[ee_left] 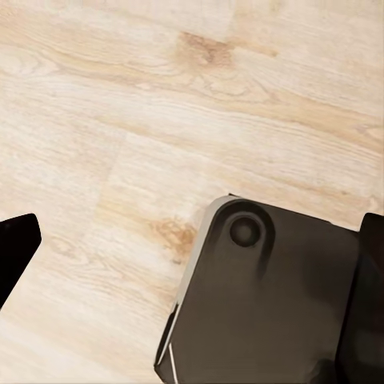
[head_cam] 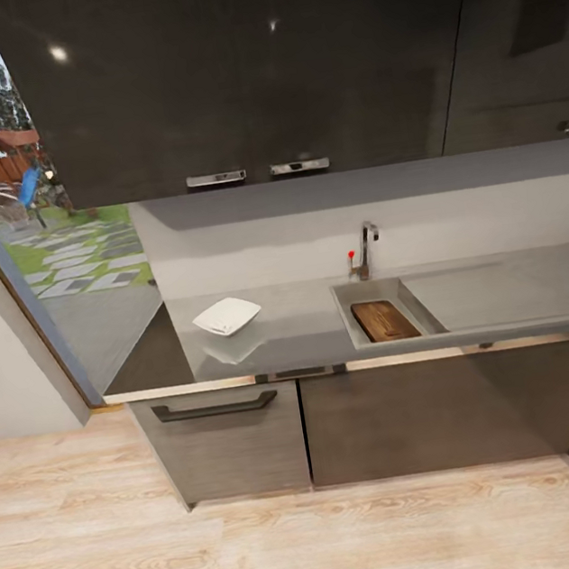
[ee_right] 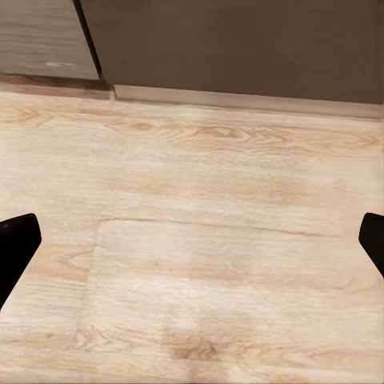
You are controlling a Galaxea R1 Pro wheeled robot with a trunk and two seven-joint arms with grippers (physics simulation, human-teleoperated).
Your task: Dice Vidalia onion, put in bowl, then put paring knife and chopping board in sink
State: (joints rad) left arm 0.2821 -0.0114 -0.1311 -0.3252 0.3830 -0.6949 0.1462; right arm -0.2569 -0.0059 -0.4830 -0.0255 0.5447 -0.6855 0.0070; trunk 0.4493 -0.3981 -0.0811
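Note:
In the head view the dark wooden chopping board lies inside the grey sink, under the chrome tap with its red-tipped lever. The white square bowl stands on the countertop left of the sink. The Vidalia onion and the paring knife are out of view. My left gripper is open over the wooden floor, beside my dark base. The right gripper is also open and empty, hanging over the floor in front of the lower cabinets.
The sink's flat drainboard extends to the right. Dark wall cabinets hang above the counter. Lower cabinets with a drawer handle front the wooden floor. A window is at the left.

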